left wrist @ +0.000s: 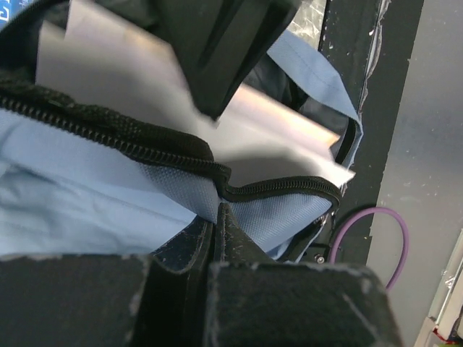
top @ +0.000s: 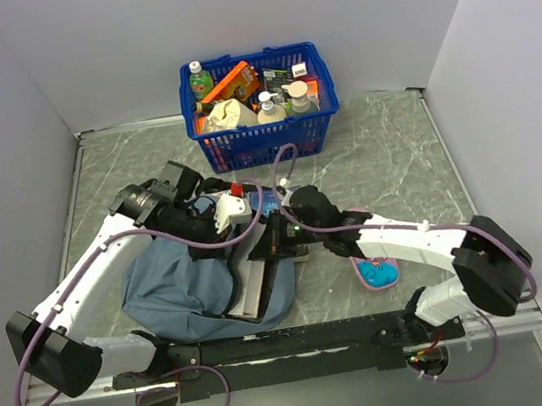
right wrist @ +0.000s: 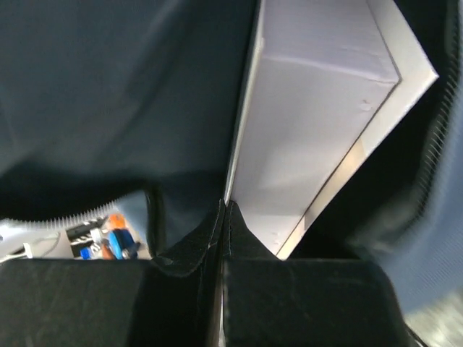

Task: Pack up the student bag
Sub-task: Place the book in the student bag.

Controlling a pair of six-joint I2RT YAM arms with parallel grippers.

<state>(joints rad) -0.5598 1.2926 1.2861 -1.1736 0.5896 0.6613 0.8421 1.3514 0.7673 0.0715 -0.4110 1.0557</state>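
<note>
Leftmost, my left gripper (left wrist: 217, 217) has its fingers pressed together on the zipped rim of the grey-blue bag (top: 176, 282), which lies slumped on the table (top: 398, 175) close to my arm bases, its mouth open. A flat white book (top: 255, 281) sticks out of that opening. To the right, my right gripper (right wrist: 226, 210) is pinched closed on the book's thin edge.

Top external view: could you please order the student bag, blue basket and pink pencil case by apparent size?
1-2. student bag and blue basket: near alike; the bag is partly covered, so unranked.
3. pink pencil case, clearly smallest.
</note>
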